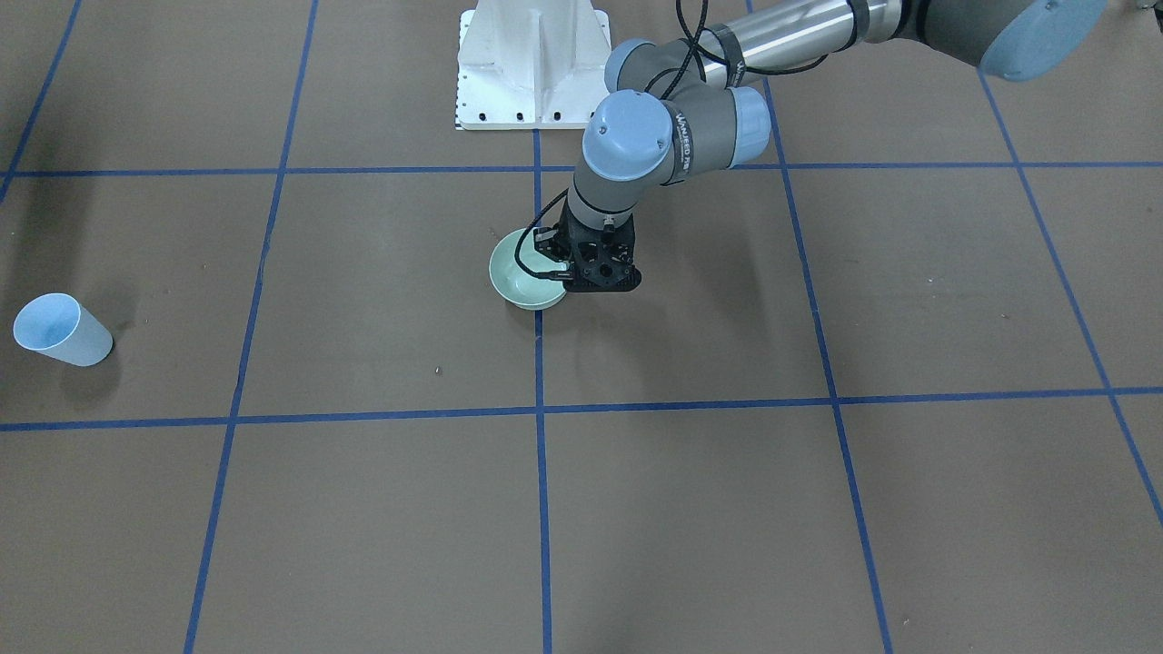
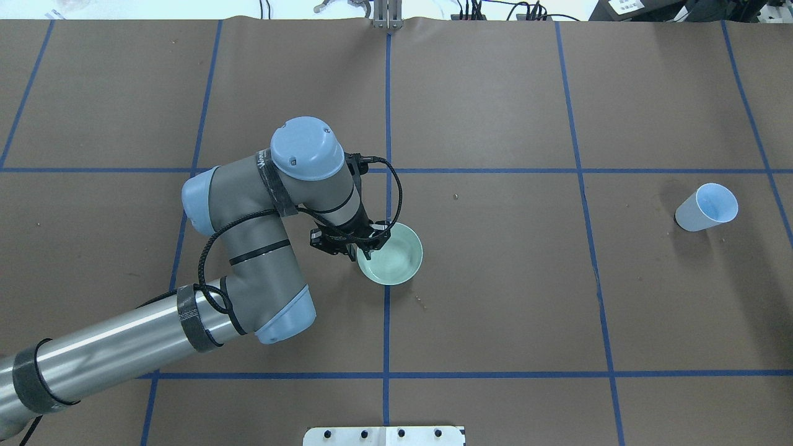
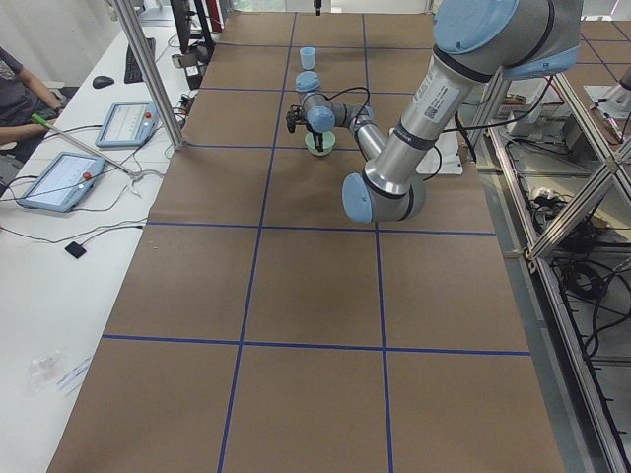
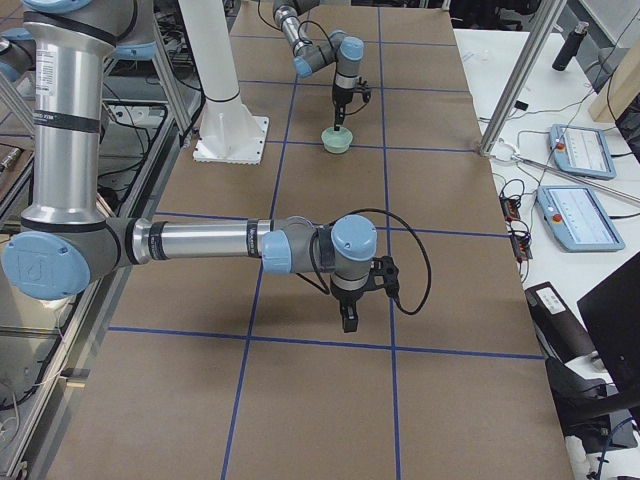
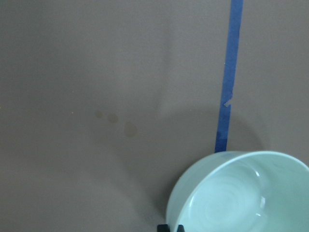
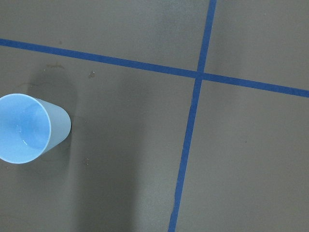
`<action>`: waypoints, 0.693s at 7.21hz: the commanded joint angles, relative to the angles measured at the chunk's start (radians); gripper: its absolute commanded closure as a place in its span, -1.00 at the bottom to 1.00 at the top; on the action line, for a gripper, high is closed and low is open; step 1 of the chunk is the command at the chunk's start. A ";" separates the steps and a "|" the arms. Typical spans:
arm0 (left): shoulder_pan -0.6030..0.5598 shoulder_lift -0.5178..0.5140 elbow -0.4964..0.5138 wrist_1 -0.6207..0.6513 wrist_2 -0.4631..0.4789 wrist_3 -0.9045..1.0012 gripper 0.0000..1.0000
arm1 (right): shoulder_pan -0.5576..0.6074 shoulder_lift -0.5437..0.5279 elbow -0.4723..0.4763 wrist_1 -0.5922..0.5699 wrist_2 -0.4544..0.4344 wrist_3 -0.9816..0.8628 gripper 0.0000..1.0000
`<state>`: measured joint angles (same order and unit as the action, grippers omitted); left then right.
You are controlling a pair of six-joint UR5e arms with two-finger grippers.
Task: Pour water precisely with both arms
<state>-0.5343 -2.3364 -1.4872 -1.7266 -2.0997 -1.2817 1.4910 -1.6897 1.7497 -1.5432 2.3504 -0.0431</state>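
L tool (image 2: 367, 252) is clenched on the rim of the green bowl (image 2: 399, 260). Light glints inside the bowl, right by my tips. R tool (image 4: 347, 322) hangs over the counter (image 4: 300, 400), empty, can't tell how open its grip is. Blue cup (image 2: 706, 207) stands well apart.

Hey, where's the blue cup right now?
The blue cup stands at the overhead view's far right, on the robot's right side, well apart from the green bowl near the centre.

Table (image 2: 495, 297) brown, blue tape grid (image 2: 386, 328) | bowl (image 2: 401, 259) pale mint green | cup (image 2: 703, 209) light blue | left arm (image 2: 260, 260) grey, light-blue caps (image 2: 306, 148), black cabling (image 2: 207, 263) | faint white glints in the bowl
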 commanded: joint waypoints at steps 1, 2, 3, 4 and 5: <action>-0.013 -0.003 -0.040 0.001 0.019 -0.061 -1.00 | -0.002 -0.021 0.005 0.050 0.000 0.003 -0.99; -0.030 0.002 -0.092 0.010 0.021 -0.070 -1.00 | -0.008 -0.085 -0.002 0.228 -0.002 0.006 -0.99; -0.048 0.015 -0.126 0.013 0.021 -0.073 -1.00 | -0.021 -0.140 -0.019 0.434 -0.003 0.012 -0.99; -0.053 0.025 -0.143 0.012 0.024 -0.073 -1.00 | -0.046 -0.184 -0.030 0.571 0.000 0.015 -0.99; -0.055 0.025 -0.143 0.013 0.024 -0.073 -1.00 | -0.060 -0.212 -0.032 0.669 0.022 0.014 -0.99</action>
<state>-0.5831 -2.3168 -1.6180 -1.7149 -2.0768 -1.3530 1.4523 -1.8553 1.7255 -1.0306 2.3549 -0.0301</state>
